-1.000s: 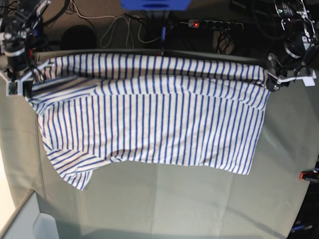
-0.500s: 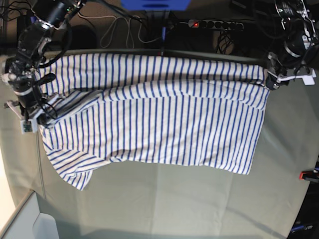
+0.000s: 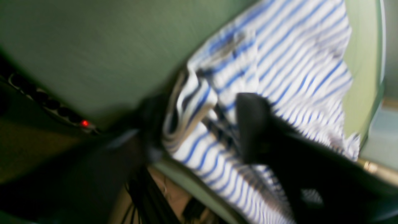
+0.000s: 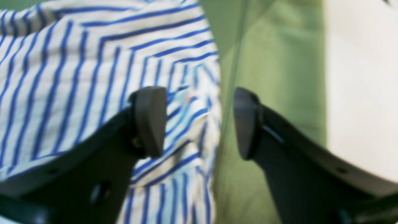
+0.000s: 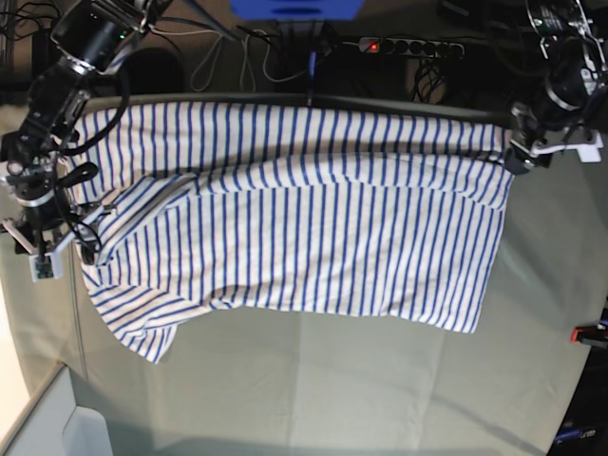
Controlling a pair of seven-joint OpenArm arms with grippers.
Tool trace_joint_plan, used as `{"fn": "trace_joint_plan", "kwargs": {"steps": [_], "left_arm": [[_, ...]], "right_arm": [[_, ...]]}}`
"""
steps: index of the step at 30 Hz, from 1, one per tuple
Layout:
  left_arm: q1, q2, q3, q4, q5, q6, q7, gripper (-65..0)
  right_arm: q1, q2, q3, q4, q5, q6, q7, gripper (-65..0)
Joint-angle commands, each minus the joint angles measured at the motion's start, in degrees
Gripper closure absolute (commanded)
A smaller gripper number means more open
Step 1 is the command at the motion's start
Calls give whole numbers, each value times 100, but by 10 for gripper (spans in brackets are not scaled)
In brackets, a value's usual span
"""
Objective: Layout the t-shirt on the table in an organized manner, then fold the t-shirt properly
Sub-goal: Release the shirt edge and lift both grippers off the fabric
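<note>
1. T-shirt (image 5: 294, 228) cloth sits between the two dark fingers of the left gripper (image 3: 199, 124) at the far right corner. That wrist view is too blurred to tell whether the jaws pinch the cloth or only straddle it.
2. Right gripper (image 4: 199, 123) has its jaws well apart and holds nothing: one pad (image 4: 149, 121) hangs over the striped edge, the other over bare green cover just beside it.
3. Outward from the jaws, the shirt lies spread across the far half of the table (image 5: 380, 380), its long edge along the far side. A doubled band runs along that far edge, and a rumpled sleeve trails toward the near left.
4. It looks light, limp and unbreakable; it should drape and crease wherever it is unsupported.
5. Seams, hem and corners look like the best holds, taken at two well-spaced points so the panel stays taut.
</note>
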Motion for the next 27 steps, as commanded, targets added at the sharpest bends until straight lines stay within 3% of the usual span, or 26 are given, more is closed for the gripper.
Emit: {"fn": "trace_joint_plan", "kwargs": {"steps": [1, 3, 6, 15, 21, 27], "left_arm": [[-3, -90, -73, 101, -76, -14, -23, -449], [-47, -99, -91, 101, -76, -14, -23, -566], [-55, -178, -91, 250, -76, -14, -23, -637], [-47, 147, 349, 936, -15, -23, -23, -635], [-73, 174, 938, 866, -6, -23, -94, -634], [-398, 358, 1052, 373, -6, -5, -94, -634]], "right_arm": [[63, 39, -12, 129, 94, -53, 106, -383], [-69, 39, -3, 225, 94, -53, 106, -384], [-403, -5, -47, 463, 94, -53, 106, -384], [-1220, -524, -354, 542, 103, -53, 124, -384], [-1554, -533, -785, 533, 103, -53, 124, -384], [-1554, -515, -776, 542, 103, -53, 124, -384]]}}
